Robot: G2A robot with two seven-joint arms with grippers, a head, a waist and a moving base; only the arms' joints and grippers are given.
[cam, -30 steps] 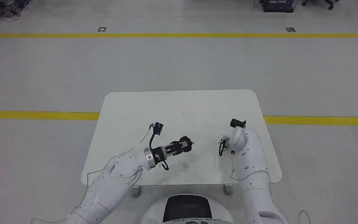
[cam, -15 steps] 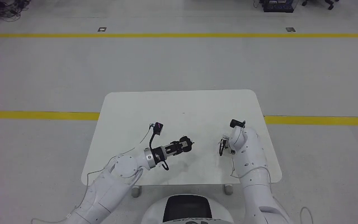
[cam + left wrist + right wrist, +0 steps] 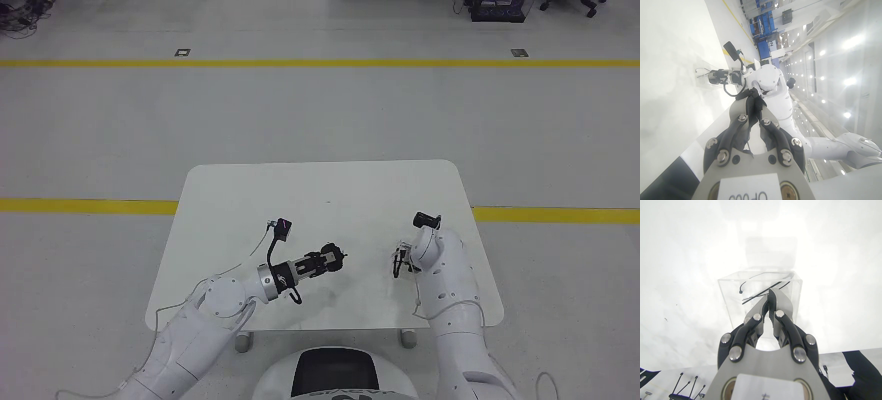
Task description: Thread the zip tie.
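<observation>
- Left-side jaws are clamped tight: my left gripper (image 3: 754,98) pinches a thin black zip tie (image 3: 749,148). Its strand runs back between my fingers toward the palm, and a dark end pokes out past the tips.
- Right-side jaws are pressed pad to pad as well. My right gripper (image 3: 769,292) points down into a clear box (image 3: 725,294), tips right at the loose ties (image 3: 754,297) lying inside. I cannot tell whether one of them is caught between the pads.
- One of those ties curves along the box's far wall, its head hanging at one end.
- From above, my left arm lies level over the white table (image 3: 300,200), aimed toward my right gripper; the two are near but apart.
</observation>
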